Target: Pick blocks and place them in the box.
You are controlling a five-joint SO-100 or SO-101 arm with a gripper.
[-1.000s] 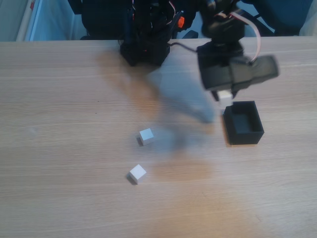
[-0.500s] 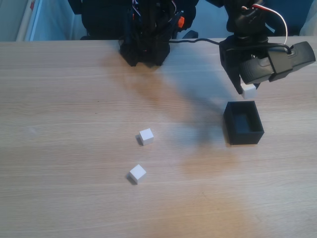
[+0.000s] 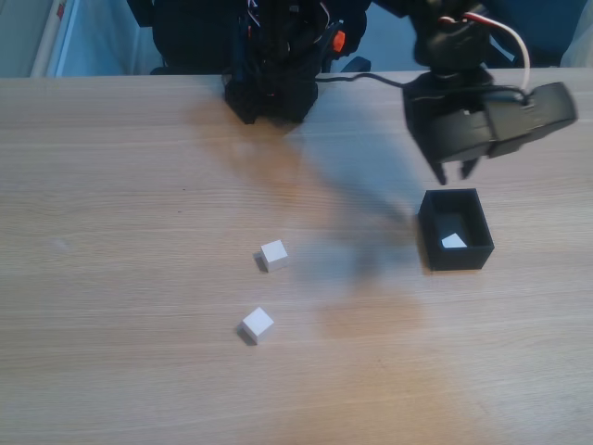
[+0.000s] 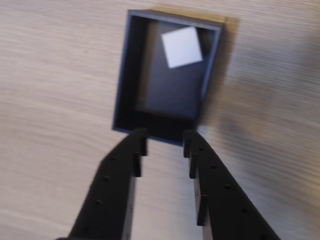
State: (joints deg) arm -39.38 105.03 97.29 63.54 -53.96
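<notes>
**All-black arm, one orange accent**

The arm [image 3: 463, 102] is matte black throughout, a white cable looping over its top, an orange tab near the base [image 3: 273, 83]. Up close, the gripper [image 4: 164, 142] shows two long black fingers dotted with small holes.

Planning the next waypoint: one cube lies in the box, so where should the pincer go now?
Probably lift and swing toward the nearer white cube. The pincer hangs open and empty above the black box, which already holds one cube; two loose cubes wait on the table too.
</notes>
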